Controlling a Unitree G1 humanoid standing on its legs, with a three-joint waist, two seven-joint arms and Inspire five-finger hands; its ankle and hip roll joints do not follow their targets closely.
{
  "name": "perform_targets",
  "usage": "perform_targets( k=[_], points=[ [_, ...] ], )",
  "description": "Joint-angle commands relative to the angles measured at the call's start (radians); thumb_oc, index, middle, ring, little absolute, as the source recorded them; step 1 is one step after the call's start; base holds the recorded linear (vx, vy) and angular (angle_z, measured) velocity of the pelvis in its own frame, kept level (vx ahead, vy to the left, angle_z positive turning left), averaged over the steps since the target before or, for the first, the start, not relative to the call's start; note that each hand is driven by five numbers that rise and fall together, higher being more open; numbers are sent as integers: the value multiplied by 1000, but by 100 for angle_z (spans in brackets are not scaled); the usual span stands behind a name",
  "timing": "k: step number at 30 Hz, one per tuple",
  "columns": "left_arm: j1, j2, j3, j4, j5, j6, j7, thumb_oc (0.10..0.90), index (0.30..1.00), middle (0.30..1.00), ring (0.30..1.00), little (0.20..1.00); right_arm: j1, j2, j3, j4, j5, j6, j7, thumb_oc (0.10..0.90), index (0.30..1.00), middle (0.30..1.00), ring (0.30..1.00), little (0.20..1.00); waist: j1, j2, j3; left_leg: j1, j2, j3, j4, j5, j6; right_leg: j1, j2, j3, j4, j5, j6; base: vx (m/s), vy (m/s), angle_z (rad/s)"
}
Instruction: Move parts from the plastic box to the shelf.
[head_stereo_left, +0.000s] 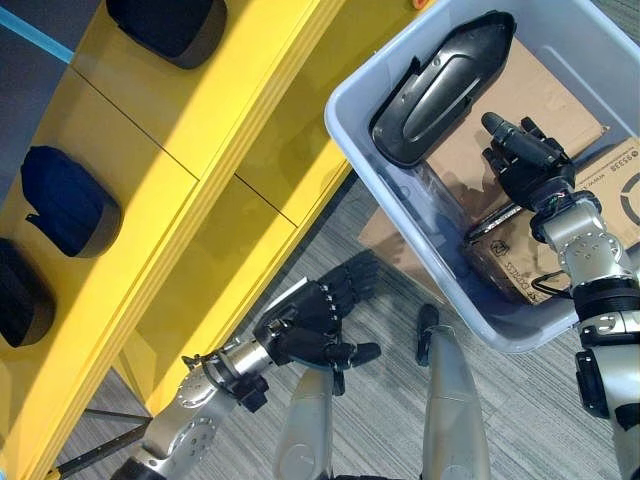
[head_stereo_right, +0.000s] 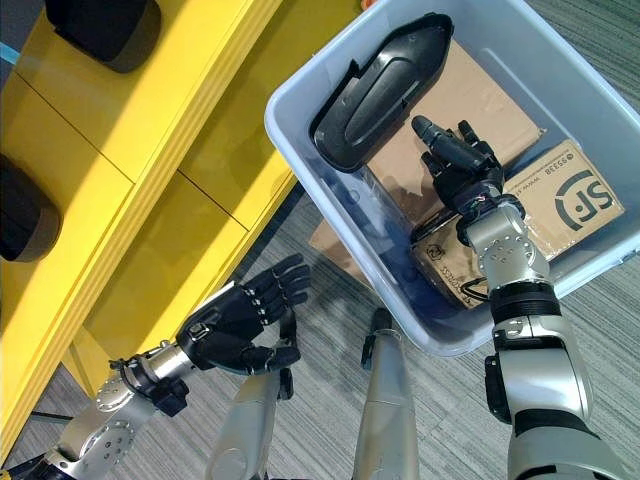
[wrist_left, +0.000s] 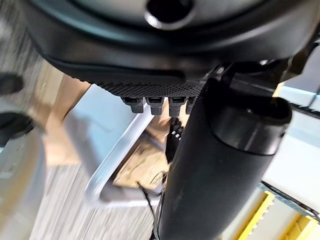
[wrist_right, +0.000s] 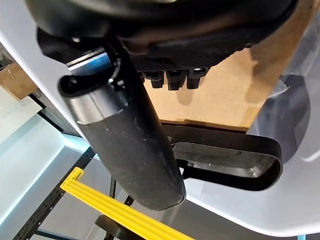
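Grey carpet floor (head_stereo_left: 520, 400) carries a pale plastic box (head_stereo_left: 350, 120) set just beside a yellow shelf (head_stereo_left: 200, 160), on which dark parts (head_stereo_left: 65, 200) already rest side by side. Inside the box, a long black part (head_stereo_left: 440, 85) leans against the far wall above cardboard (head_stereo_left: 530, 100), and the right hand (head_stereo_left: 525, 160) hovers near it with fingers extended, gripping nothing. Low beside the shelf and outside the box, the left hand (head_stereo_left: 310, 320) hangs with fingers loosely spread and empty.
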Motion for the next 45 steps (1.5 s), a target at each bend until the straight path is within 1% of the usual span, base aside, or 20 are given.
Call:
perform_targets(
  k=[1, 3, 6, 8, 11, 13, 16, 19, 20, 22, 23, 24, 25, 26, 33, 35, 41, 45],
  points=[
    [-6, -33, 42, -90, -56, -95, 25, 900, 1000, 1000, 1000, 1000, -151, -57, 33, -9, -35, -11, 62, 900, 1000, 1000, 1000, 1000, 13, 104, 3, 57, 37, -29, 165, -152, -6, 119, -3, 33, -56, -91, 33, 36, 71, 5],
    [-5, -36, 68, -74, -82, -59, -3, 900, 1000, 1000, 1000, 1000, -157, -51, 40, -5, -41, -19, 70, 900, 1000, 1000, 1000, 1000, 20, 107, 3, 61, 33, -33, 168, -145, -5, 129, -7, 30, -52, -97, 31, 33, 57, 8],
    [5, -38, 72, -74, -94, -31, -14, 900, 1000, 1000, 1000, 1000, -167, -58, 41, 2, -39, -13, 77, 900, 1000, 1000, 1000, 1000, 27, 110, 3, 59, 28, -38, 174, -151, -3, 132, -11, 29, -47, -101, 29, 20, 20, 10],
    [20, -41, 70, -62, -106, -4, -13, 900, 1000, 1000, 1000, 1000, -182, -60, 46, 14, -49, -9, 95, 900, 1000, 1000, 1000, 1000, 39, 111, 3, 51, 23, -44, 185, -158, -2, 132, -15, 21, -36, -106, 28, 18, -5, 4],
    [36, -45, 73, -50, -112, 8, -10, 900, 1000, 1000, 1000, 1000, -195, -58, 57, 28, -43, -13, 99, 900, 1000, 1000, 1000, 1000, 50, 113, 3, 44, 19, -48, 190, -156, -1, 131, -17, 14, -29, -112, 27, 16, -3, 9],
    [45, -45, 72, -34, -108, 4, -22, 900, 1000, 1000, 1000, 1000, -209, -56, 64, 43, -29, -21, 97, 900, 1000, 1000, 1000, 1000, 59, 114, 3, 35, 18, -52, 199, -157, -1, 126, -19, 10, -18, -116, 24, 7, -8, 15],
    [62, -42, 68, -31, -113, -12, -37, 900, 1000, 1000, 1000, 1000, -231, -61, 67, 77, -1, -16, 114, 900, 1000, 1000, 1000, 1000, 73, 117, 3, 18, 14, -61, 209, -154, 0, 119, -19, 3, -3, -124, 19, 5, -9, 11],
    [70, -42, 70, -31, -117, -11, -46, 900, 1000, 1000, 1000, 1000, -244, -54, 67, 87, 23, -13, 101, 900, 1000, 1000, 1000, 1000, 84, 119, 3, 7, 10, -67, 214, -153, 3, 115, -20, -3, 6, -130, 17, 39, -3, 8],
    [77, -42, 70, -31, -114, -10, -53, 900, 1000, 1000, 1000, 1000, -245, -51, 68, 92, 31, -17, 98, 900, 1000, 1000, 1000, 1000, 87, 115, 3, 17, 4, -75, 220, -173, 0, 129, -22, 4, 15, -155, 22, 103, -14, 13],
    [82, -37, 70, -33, -114, -10, -50, 900, 1000, 1000, 1000, 1000, -247, -42, 66, 96, 36, -27, 97, 900, 1000, 1000, 1000, 1000, 96, 115, 3, 0, 3, -78, 227, -170, 3, 121, -23, 0, 23, -153, 21, 54, -24, 10],
    [85, -36, 70, -30, -113, -11, -51, 900, 1000, 1000, 1000, 1000, -245, -36, 67, 96, 39, -39, 91, 900, 1000, 1000, 1000, 1000, 99, 114, 3, -4, 1, -81, 231, -177, 4, 120, -24, -1, 30, -160, 22, -58, -34, 7],
    [85, -34, 71, -29, -111, -11, -51, 900, 1000, 1000, 1000, 1000, -246, -31, 69, 94, 48, -54, 84, 900, 1000, 1000, 1000, 1000, 104, 116, 3, -24, 5, -77, 229, -162, 10, 102, -24, -12, 32, -141, 17, 48, -50, 6],
    [91, -33, 67, -30, -104, -14, -51, 900, 1000, 1000, 1000, 1000, -242, -31, 66, 103, 55, -69, 86, 900, 1000, 1000, 1000, 1000, 106, 112, 3, -13, -3, -85, 236, -187, 8, 117, -27, -5, 42, -167, 23, 46, -50, 10],
    [93, -34, 66, -31, -100, -13, -50, 900, 1000, 1000, 1000, 1000, -241, -33, 61, 111, 65, -84, 89, 900, 1000, 1000, 1000, 1000, 108, 113, 3, -18, -7, -88, 240, -191, 9, 115, -29, -5, 48, -170, 22, 120, -38, 7],
    [108, -29, 63, -28, -91, -20, -48, 900, 1000, 1000, 1000, 1000, -246, -64, 28, 135, 86, -131, 95, 900, 1000, 1000, 1000, 1000, 113, 124, 3, -35, -19, -95, 247, -196, 13, 103, -31, -5, 69, -181, 20, 17, -8, 3],
    [113, -30, 61, -29, -91, -28, -51, 900, 1000, 1000, 1000, 1000, -251, -75, 16, 142, 104, -159, 109, 900, 1000, 1000, 1000, 1000, 115, 129, 3, -41, -22, -95, 247, -198, 15, 98, -34, -6, 77, -186, 20, 10, -5, 2],
    [123, -24, 57, -31, -88, -32, -54, 900, 1000, 1000, 1000, 1000, -265, -93, 4, 137, 123, -202, 135, 900, 1000, 1000, 1000, 1000, 116, 143, 3, -51, -32, -95, 255, -197, 15, 91, -38, -4, 100, -199, 16, 29, -9, 9],
    [130, -21, 60, -37, -79, -30, -61, 900, 1000, 1000, 1000, 1000, -266, -101, 3, 124, 112, -211, 158, 900, 1000, 1000, 1000, 1000, 116, 148, 3, -53, -33, -95, 251, -192, 14, 87, -40, -3, 105, -202, 16, 6, -7, 2]
  ],
)
